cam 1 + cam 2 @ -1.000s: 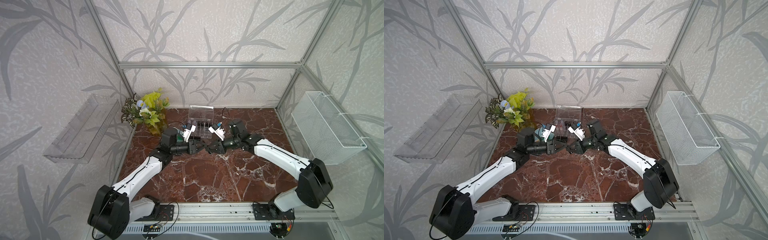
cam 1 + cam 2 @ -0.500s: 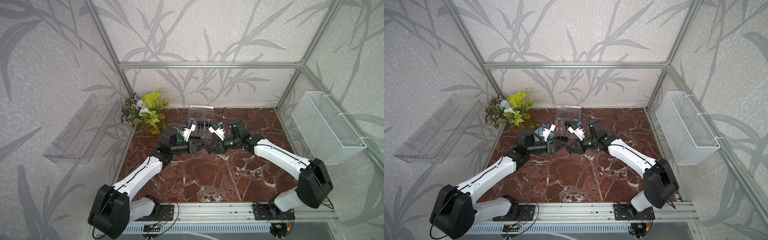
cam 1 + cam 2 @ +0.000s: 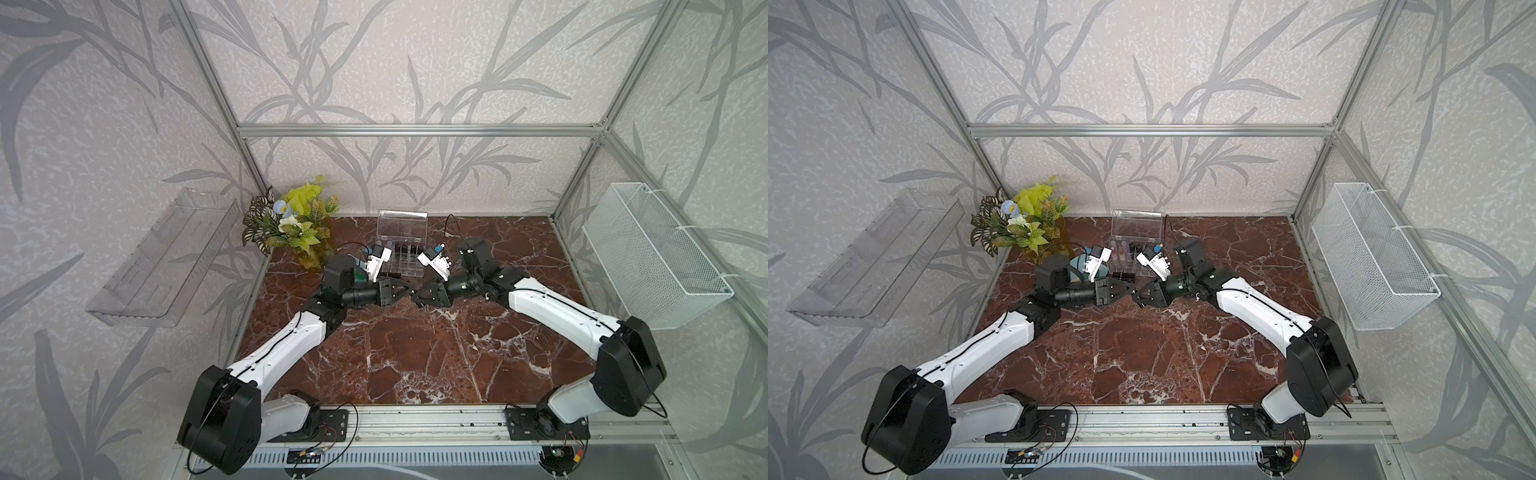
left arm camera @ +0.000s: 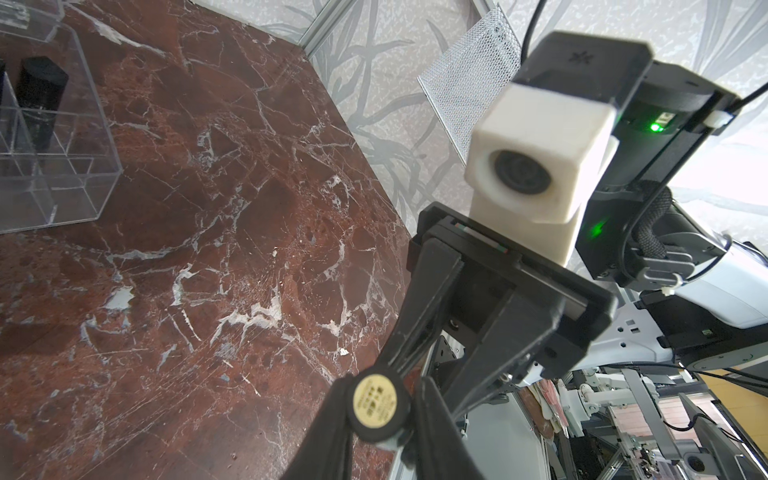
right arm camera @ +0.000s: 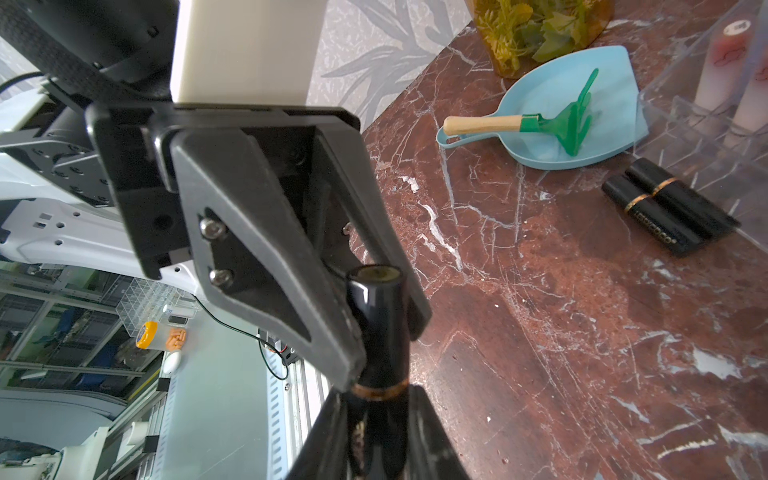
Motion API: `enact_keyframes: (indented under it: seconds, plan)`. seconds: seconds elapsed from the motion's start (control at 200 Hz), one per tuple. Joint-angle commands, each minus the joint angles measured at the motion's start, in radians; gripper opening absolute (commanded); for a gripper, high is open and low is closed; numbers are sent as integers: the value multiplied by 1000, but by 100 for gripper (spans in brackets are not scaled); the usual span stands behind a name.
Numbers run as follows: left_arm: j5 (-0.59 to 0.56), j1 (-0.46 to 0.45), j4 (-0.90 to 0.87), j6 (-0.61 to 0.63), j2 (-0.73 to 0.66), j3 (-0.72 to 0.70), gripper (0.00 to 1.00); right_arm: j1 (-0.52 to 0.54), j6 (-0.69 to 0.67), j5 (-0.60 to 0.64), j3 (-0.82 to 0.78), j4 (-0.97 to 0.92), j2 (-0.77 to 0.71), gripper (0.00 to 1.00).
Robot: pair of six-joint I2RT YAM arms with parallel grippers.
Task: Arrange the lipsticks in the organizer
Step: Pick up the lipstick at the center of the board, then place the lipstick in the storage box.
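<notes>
Since earlier, left jaws closing onto black lipstick [image 5: 380, 324]; right jaws pinching its other end, midair.

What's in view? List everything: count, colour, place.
held lipstick: 1, black, above the table
loose lipsticks: 2, black, beside the organizer's front
stored lipsticks: several, black and pink, upright in organizer
organizer: 1, clear, lid up, table's back
scoop: 1, light blue, near the plant
rake: 1, green, in the scoop
plant: 1, green-yellow, back left corner
shelf tray: 1, clear, left wall
basket: 1, white wire, right wall
table: 1, red-brown marble
left gripper: black, closing on held lipstick
right gripper: black, shut on held lipstick
</notes>
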Motion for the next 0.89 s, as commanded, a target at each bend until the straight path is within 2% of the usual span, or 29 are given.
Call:
enact_keyframes:
  seconds: [0.0, 0.075, 0.165, 0.285, 0.385, 0.47, 0.755, 0.89]
  plan:
    - [-42, -4, 43, 22, 2, 18, 21, 7, -4, -2, 14, 0, -6, 32]
    - [-131, -4, -8, 64, -10, 31, 17, 6, -4, 17, 14, 2, -8, 46]
    - [-266, -4, -69, 116, -11, 53, 14, 2, 18, 53, -3, 35, -20, 73]
    - [-469, -7, -107, 178, 8, 83, 12, -15, 49, 94, -38, 91, -51, 87]
    - [-682, -26, -96, 254, 32, 94, 13, -43, 81, 114, -76, 144, -85, 90]
    - [-782, -34, -13, 292, 61, 83, 13, -72, 118, 124, -114, 200, -106, 90]
    - [-970, -81, 213, 420, 233, 119, 14, -145, 204, 124, -195, 340, -141, 90]
    - [-987, -91, 228, 482, 331, 176, 15, -150, 210, 115, -197, 349, -133, 90]
